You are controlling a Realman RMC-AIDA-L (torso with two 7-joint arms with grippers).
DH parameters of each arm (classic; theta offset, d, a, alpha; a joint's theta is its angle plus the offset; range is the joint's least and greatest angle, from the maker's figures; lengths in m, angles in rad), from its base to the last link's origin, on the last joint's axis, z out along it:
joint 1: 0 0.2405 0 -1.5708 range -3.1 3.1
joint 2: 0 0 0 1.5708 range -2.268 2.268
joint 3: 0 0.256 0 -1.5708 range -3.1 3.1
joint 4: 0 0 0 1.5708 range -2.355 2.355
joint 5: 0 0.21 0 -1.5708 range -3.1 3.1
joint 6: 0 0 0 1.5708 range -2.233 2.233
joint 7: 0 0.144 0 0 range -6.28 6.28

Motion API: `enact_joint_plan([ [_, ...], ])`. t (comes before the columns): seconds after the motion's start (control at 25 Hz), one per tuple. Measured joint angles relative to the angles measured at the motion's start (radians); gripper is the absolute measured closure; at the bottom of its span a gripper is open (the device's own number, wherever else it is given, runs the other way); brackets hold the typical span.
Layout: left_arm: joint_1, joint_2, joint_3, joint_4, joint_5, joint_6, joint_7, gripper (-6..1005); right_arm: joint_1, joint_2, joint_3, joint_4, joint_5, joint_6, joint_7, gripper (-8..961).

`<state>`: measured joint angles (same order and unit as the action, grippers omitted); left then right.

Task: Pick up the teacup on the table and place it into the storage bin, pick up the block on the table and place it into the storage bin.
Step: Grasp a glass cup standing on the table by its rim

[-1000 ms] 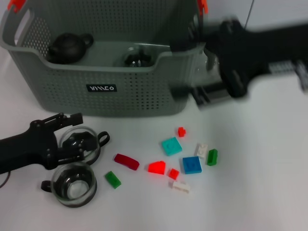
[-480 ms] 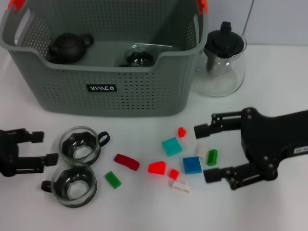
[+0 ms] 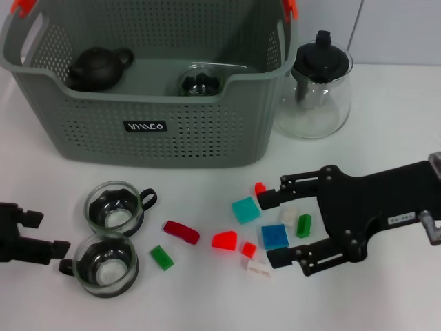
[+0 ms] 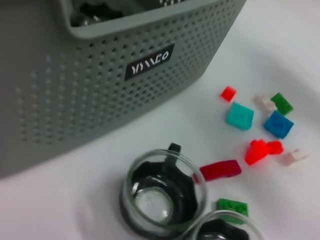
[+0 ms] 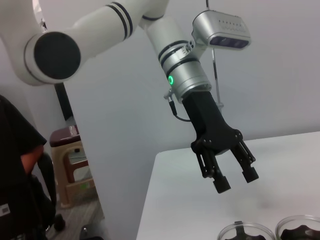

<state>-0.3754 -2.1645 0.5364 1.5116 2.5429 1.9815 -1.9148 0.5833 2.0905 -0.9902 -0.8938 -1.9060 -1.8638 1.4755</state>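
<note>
White table (image 3: 386,124); pale wall behind. Storage bin (image 3: 148,131), grey-green and perforated, stands far left. Two glass teacups (image 3: 114,207) sit near left, touching. Left claw (image 3: 38,234), fingers apart, beside them. Right claw (image 3: 272,227), spread wide, hovers well above the blue block (image 3: 274,236) among scattered bricks.

Head camera looks down over storage bin (image 3: 145,103), teacups (image 3: 115,207); left wrist close on same; right wrist faces across.

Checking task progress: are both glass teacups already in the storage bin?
No. Both teacups stand on the table in front of the storage bin, by the open left gripper.
</note>
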Motion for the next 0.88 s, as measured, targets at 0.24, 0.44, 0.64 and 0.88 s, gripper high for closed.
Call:
enact_joint_plan([
  [0.24, -0.005, -0.005, 0.237, 0.096, 0.018, 0.011, -0.28, 155, 0.035, -0.006, -0.004, 0.044, -0.006, 0.018, 0.002, 115],
  [0.44, -0.032, -0.006, 0.369, 0.115, 0.063, -0.029, -0.427, 155, 0.058, 0.001, -0.004, 0.05, -0.033, 0.041, 0.002, 115],
  [0.64, -0.04, -0.006, 0.525, 0.075, 0.174, -0.123, -0.507, 155, 0.064, 0.003, -0.004, 0.05, -0.041, 0.051, 0.0, 116],
  [0.88, -0.049, -0.007, 0.606, -0.005, 0.215, -0.19, -0.529, 209, 0.064, 0.003, 0.003, 0.05, -0.041, 0.052, -0.001, 115],
])
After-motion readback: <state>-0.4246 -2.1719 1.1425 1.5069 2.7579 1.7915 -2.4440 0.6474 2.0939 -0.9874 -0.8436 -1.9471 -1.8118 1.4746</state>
